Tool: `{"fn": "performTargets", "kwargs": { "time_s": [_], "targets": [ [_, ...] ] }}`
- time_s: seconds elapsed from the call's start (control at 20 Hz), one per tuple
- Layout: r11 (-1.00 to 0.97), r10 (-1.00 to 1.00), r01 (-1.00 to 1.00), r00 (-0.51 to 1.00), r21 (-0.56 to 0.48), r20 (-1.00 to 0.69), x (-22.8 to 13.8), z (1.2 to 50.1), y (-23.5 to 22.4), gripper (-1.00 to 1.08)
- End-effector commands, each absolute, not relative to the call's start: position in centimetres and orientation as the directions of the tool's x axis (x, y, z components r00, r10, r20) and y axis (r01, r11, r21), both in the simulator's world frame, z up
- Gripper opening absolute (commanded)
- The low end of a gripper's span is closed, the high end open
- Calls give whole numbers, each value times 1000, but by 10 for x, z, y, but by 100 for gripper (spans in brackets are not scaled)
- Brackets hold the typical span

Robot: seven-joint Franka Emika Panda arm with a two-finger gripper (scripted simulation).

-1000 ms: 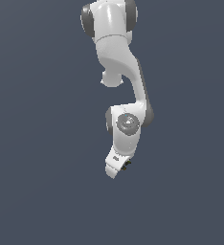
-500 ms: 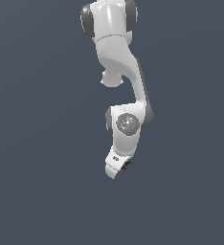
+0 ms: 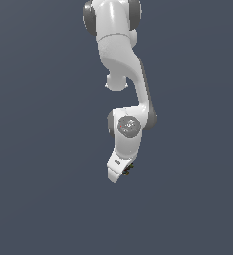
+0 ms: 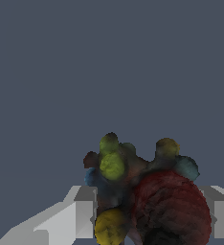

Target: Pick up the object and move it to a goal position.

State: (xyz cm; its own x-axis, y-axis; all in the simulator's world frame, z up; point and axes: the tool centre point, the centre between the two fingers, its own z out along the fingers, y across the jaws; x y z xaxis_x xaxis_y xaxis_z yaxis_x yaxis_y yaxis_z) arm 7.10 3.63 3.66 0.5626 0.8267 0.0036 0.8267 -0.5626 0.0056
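Observation:
The object [image 4: 142, 191] is a dark lumpy clump with yellow, blue and red knobs. In the wrist view it fills the space between my two grey fingers [image 4: 83, 213], and my gripper [image 4: 147, 217] is shut on it. In the exterior view the white arm hangs down with the gripper [image 3: 122, 172] at its lower end. Only a small dark speck of the object [image 3: 128, 170] peeks out beside the hand there. No goal marker shows in either view.
A plain dark blue-grey ground [image 3: 44, 199] fills both views around the arm. No other objects or edges are visible.

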Motion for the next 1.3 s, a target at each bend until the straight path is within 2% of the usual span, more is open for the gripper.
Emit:
{"fn": "performTargets", "kwargs": {
  "time_s": [0.0,0.4,1.25],
  "targets": [
    [-563,826,826,563,7,4,66,39,29,-100],
    [-563,826,826,563,6,3,34,49,-11,-100],
    [-563,826,826,563,1,0,-68,80,-142,-100]
  ]
}}
